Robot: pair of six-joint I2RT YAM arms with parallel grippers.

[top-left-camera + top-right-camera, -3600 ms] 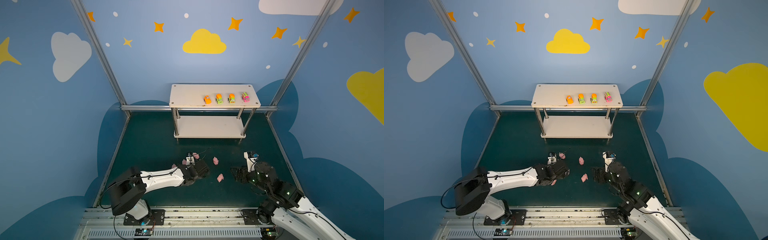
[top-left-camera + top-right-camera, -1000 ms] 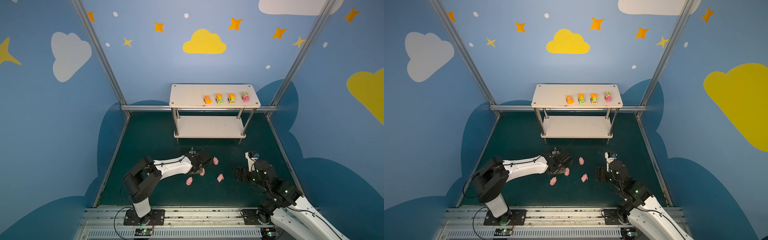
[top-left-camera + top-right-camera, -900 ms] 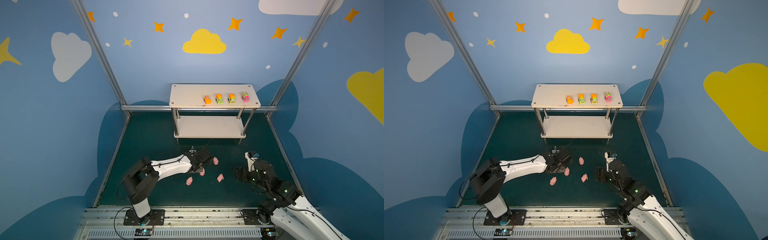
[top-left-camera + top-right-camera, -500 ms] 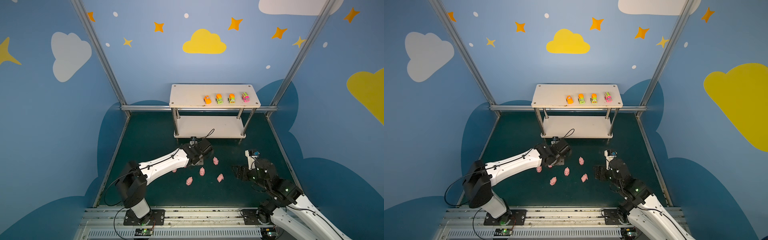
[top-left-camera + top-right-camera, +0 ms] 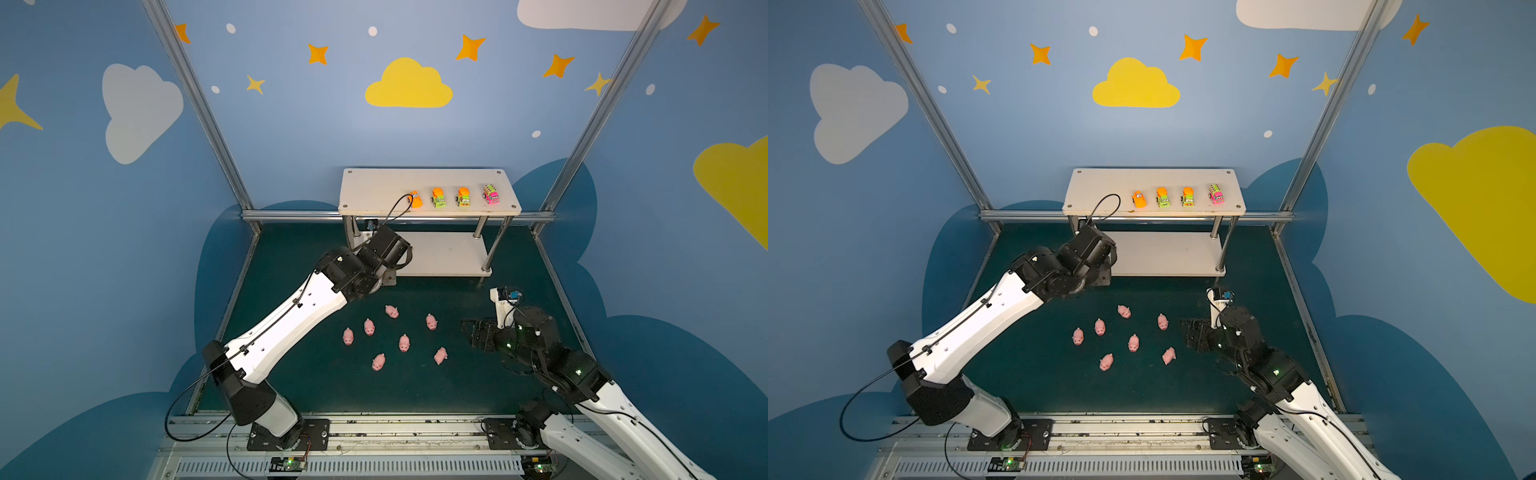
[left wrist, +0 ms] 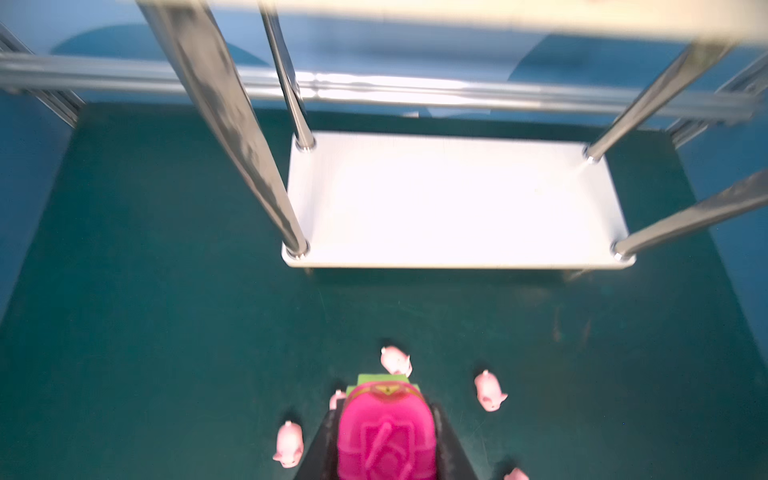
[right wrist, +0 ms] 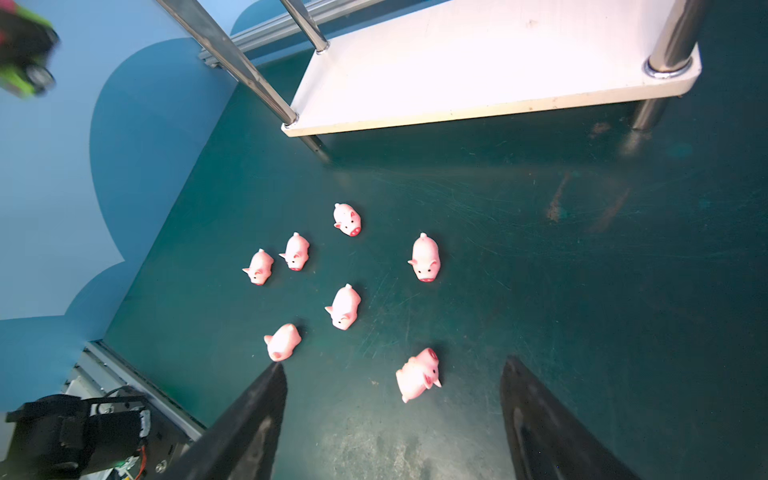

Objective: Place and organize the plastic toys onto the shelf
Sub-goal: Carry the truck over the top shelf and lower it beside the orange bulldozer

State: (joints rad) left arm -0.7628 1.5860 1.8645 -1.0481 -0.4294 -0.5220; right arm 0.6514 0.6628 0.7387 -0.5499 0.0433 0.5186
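While the right gripper (image 5: 468,333) hung low at the near right with its jaws spread wide and nothing between them, seven pink pigs (image 5: 404,343) lay scattered on the green mat (image 5: 457,386) just to its left. Farther off and left of centre, the left gripper (image 6: 384,409) was clamped on a pink toy vehicle (image 6: 386,444), raised off the mat near the near left corner of the shelf (image 5: 374,191). Four more vehicles (image 5: 438,197) stood in a row on the right half of the top board, at the far side of the mat.
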